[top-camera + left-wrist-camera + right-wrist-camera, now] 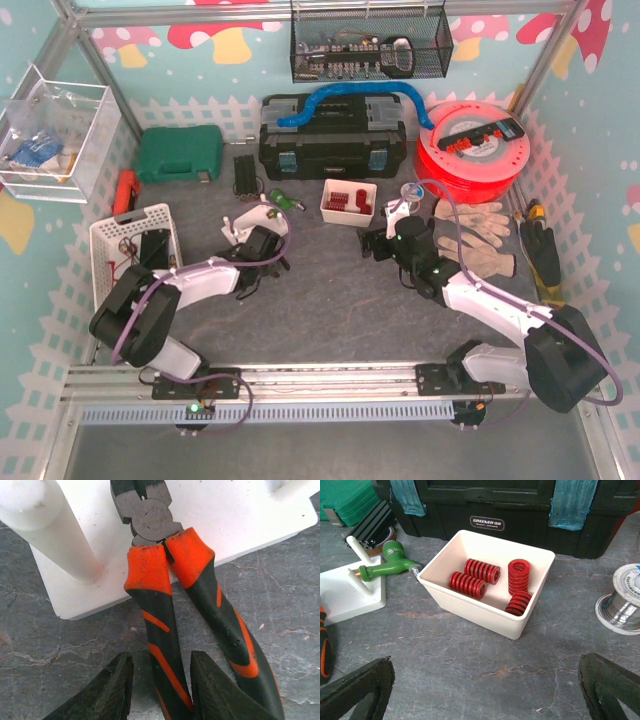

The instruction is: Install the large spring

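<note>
A white bin [348, 203] holds several red springs [470, 584]; in the right wrist view the bin [485, 607] stands ahead of my right gripper [485, 662]. That gripper [372, 243] is wide open and empty, high over the mat. The white peg base [245, 222] lies left of the bin, and it shows in the right wrist view [345, 592]. Orange-and-black pliers [155, 570] rest with their head on the base plate [240, 515] beside a white peg [50, 530]. My left gripper [162, 656] [263, 245] is open and straddles one pliers handle.
A black toolbox [330, 140] stands behind the bin. A green fitting [385, 565] lies on the base's edge. A solder spool [622, 600] sits right of the bin. Gloves [475, 235], a red reel [475, 150], a green case [178, 152] and a white basket [130, 240] ring the mat.
</note>
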You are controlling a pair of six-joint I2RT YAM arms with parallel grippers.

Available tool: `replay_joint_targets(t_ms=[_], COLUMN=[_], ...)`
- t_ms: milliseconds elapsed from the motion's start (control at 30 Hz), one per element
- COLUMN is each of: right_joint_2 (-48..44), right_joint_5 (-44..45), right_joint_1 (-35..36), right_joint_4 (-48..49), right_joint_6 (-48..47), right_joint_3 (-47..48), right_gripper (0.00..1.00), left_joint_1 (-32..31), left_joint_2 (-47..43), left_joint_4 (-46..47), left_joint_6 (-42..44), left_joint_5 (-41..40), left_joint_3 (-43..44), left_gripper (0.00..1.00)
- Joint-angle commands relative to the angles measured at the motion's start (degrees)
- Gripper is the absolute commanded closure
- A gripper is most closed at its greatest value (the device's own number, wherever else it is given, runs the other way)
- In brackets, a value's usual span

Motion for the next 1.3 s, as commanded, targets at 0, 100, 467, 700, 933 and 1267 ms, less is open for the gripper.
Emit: replay_joint_targets(t_ms=[0,100,467,700,933,1267], right_joint_2=[0.27,0.02,-0.05,-1.03,-1.27,-1.97], right_joint_5=[1.28,1.15,2.49,3.38,3.89,4.11], right_joint_1=[0.61,0.63,0.75,0.70,0.74,0.69], right_joint_4=[1.28,1.45,1.60,1.56,1.55,1.62], right_joint_6=[-0.70,-0.66,-0.74,-0.68,-0.43,-0.39], right_joint_3=[-0.46,-0.57,-0.81,-1.12,-1.35,-1.66], right_gripper=[0.00,0.00,0.00,0.00,0.00,0.00], left_joint_1=[-0.31,-0.30,-0.31,-0.31,-0.15,13.90], left_joint_2=[1.46,2.44,3.78,-0.51,-9.69,-11.93], left_joint_4=[0.59,0.97,1.04,0.15,-1.82,1.34], left_joint_6=[-0.46,-0.22,1.61,3.41,4.41,5.20], left_joint_5=[-1.18,-1.22,-0.86,-0.31,-4.33,-5.43], left_joint_3=[1.51,1.61,2.59,3.02,3.80,10.59], left_gripper=[0.64,0.65,0.81,1.00,1.00,1.00])
